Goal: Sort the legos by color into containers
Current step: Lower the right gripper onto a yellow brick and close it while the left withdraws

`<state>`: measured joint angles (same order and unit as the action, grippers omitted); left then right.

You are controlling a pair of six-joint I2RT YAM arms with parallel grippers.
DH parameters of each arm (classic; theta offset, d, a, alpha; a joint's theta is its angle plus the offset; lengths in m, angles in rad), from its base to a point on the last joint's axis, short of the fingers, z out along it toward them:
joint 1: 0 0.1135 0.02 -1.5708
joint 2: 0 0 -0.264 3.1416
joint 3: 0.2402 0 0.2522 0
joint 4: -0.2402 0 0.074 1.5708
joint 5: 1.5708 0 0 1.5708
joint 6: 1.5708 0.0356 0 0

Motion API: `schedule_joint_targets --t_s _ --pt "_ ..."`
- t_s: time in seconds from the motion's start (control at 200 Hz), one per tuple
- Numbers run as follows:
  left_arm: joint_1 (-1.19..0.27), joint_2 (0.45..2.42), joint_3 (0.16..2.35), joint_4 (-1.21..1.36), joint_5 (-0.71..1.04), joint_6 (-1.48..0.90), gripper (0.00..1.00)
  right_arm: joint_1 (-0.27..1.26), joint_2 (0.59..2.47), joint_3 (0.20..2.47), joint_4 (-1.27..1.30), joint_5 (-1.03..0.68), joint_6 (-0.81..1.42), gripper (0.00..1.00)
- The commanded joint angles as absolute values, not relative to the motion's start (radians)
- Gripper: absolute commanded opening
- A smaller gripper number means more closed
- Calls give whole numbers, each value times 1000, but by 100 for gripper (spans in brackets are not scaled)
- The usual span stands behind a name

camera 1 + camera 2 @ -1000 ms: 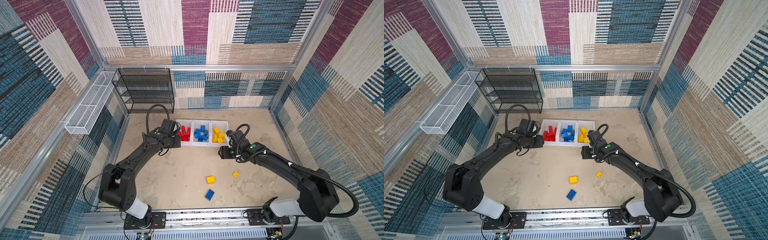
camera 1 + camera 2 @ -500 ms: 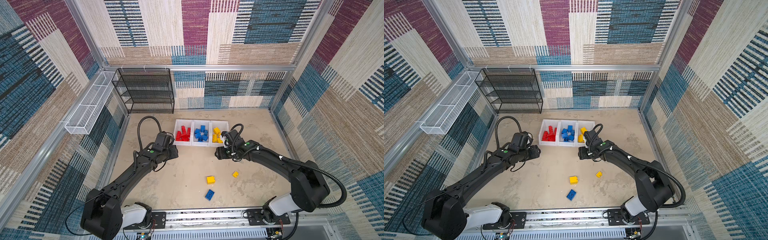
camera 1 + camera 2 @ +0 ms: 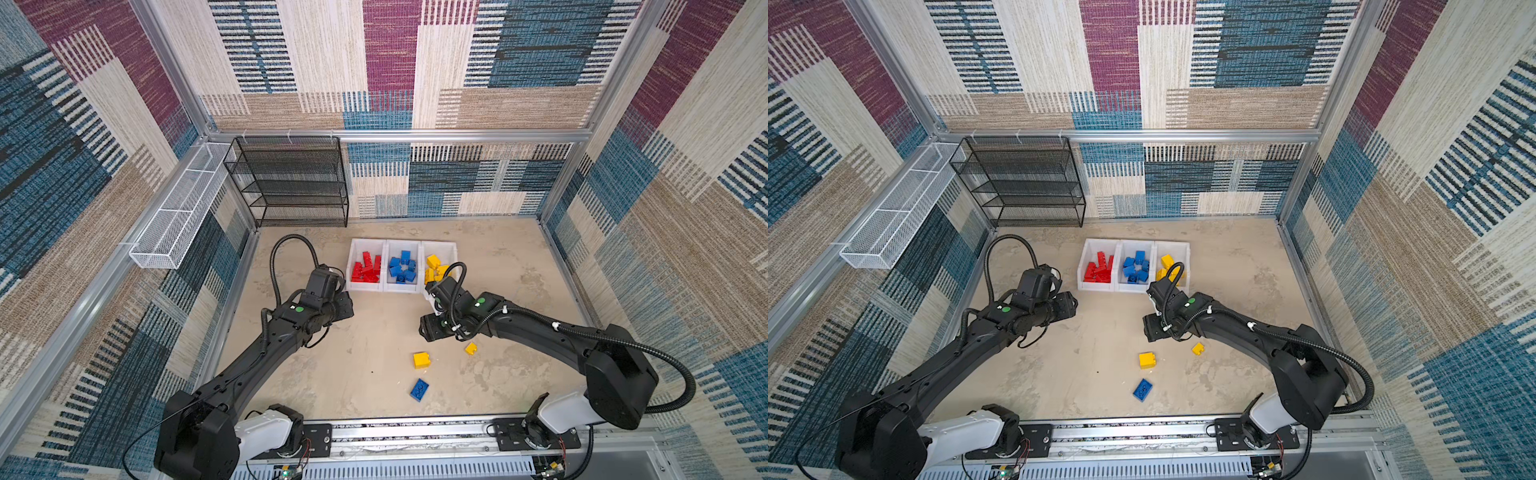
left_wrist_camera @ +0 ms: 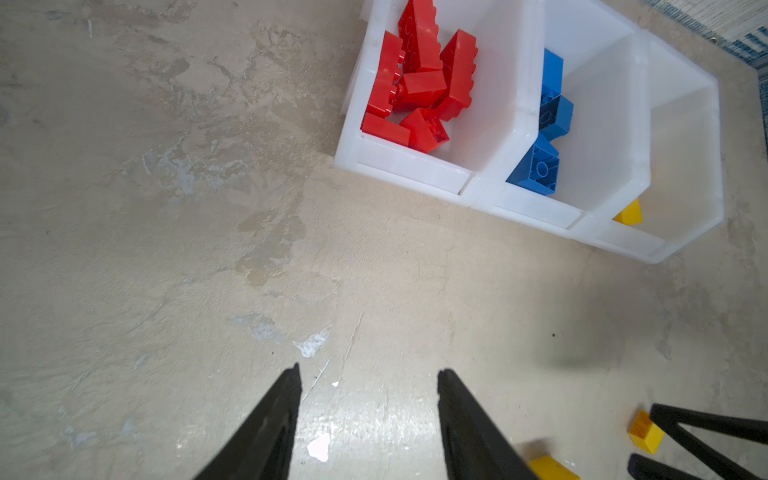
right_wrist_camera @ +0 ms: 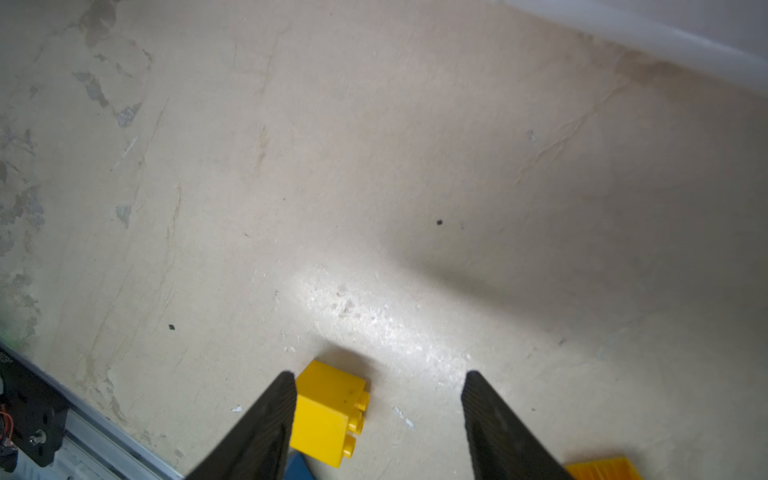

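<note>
Three white containers stand in a row at the back: one with red legos [image 3: 368, 266], one with blue [image 3: 402, 266], one with yellow [image 3: 434, 266]. On the floor lie a yellow lego [image 3: 421, 360], a small yellow one [image 3: 471, 348] and a blue one [image 3: 419, 390]. My left gripper [image 4: 369, 370] hangs open over bare floor, in front of the red container [image 4: 399, 166]. My right gripper [image 5: 378, 374] is open above the floor; the yellow lego [image 5: 328, 411] lies on its side beside one finger, not gripped.
A black mesh shelf [image 3: 291, 183] stands at the back left and a white wire basket [image 3: 178, 216] hangs on the left wall. Patterned walls close in three sides. The arms' metal base rail [image 3: 415, 432] runs along the front edge.
My left gripper drew back from the red container toward the front. My right gripper left the yellow container and came forward over the loose legos. Both stayed open.
</note>
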<state>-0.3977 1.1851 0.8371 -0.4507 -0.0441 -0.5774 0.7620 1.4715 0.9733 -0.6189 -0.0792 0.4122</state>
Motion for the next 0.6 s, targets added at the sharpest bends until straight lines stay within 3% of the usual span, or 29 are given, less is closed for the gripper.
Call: schedule_joint_targets --t_s 0.0,0.596 --pt "-399 1160 819 -436 -58 -610 56 794 1447 972 -674 -73 460 67" --pt "-400 1097 754 -419 -18 -639 56 938 1534 962 -689 -50 586 70"
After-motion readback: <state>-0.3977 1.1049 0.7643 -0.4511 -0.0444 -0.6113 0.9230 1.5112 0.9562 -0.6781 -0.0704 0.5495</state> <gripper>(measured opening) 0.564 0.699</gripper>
